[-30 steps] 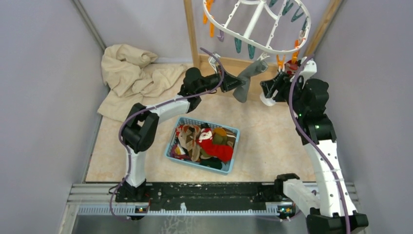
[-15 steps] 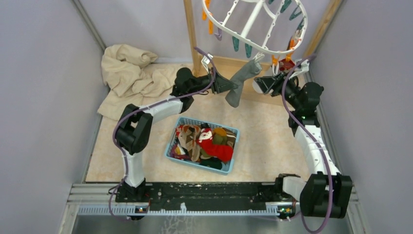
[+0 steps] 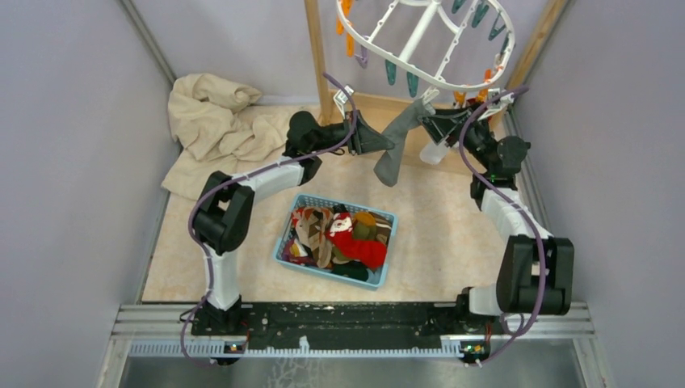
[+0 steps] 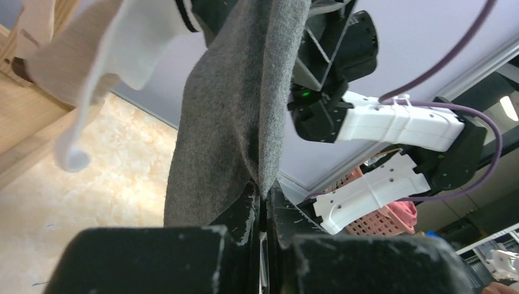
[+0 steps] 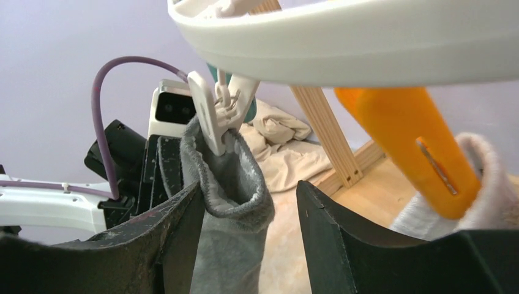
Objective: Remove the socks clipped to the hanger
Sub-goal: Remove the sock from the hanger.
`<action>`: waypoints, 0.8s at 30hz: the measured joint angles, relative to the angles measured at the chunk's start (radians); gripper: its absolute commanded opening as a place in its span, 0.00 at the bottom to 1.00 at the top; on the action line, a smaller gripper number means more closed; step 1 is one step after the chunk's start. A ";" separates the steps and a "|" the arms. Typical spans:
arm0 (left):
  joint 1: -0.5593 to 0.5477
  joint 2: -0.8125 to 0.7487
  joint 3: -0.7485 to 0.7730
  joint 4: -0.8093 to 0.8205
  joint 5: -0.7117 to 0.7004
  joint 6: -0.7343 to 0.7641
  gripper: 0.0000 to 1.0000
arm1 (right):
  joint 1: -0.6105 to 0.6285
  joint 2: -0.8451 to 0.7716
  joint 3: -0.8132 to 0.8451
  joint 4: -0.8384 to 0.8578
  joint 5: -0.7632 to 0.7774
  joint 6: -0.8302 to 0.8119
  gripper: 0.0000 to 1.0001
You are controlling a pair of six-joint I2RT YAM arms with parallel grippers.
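Top external: one hanger, one grey sock in clenched left jaws, right jaws apart

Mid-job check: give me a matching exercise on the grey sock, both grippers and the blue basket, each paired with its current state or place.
Things:
1. grey sock
2. left gripper
3. right gripper
4. blue basket

States or places:
A. open, straddling the sock's cuff
B. on the table, holding a pile of socks
C. hanging from a white clip
D. shut on the sock's lower part

Pairs: 1-C, 2-D, 3-A, 4-B
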 measured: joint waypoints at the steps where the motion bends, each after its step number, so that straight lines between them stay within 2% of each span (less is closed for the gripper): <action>1: 0.000 0.002 0.003 0.005 0.007 -0.010 0.05 | 0.000 0.021 0.003 0.035 -0.001 0.013 0.57; 9: 0.006 0.026 0.025 0.037 0.042 -0.066 0.05 | -0.004 0.150 0.068 0.256 -0.002 0.111 0.59; 16: 0.011 0.037 0.034 0.056 0.064 -0.097 0.06 | -0.024 0.270 0.117 0.491 0.002 0.261 0.58; 24: 0.013 0.043 0.045 0.062 0.080 -0.112 0.06 | -0.026 0.354 0.180 0.563 0.011 0.360 0.56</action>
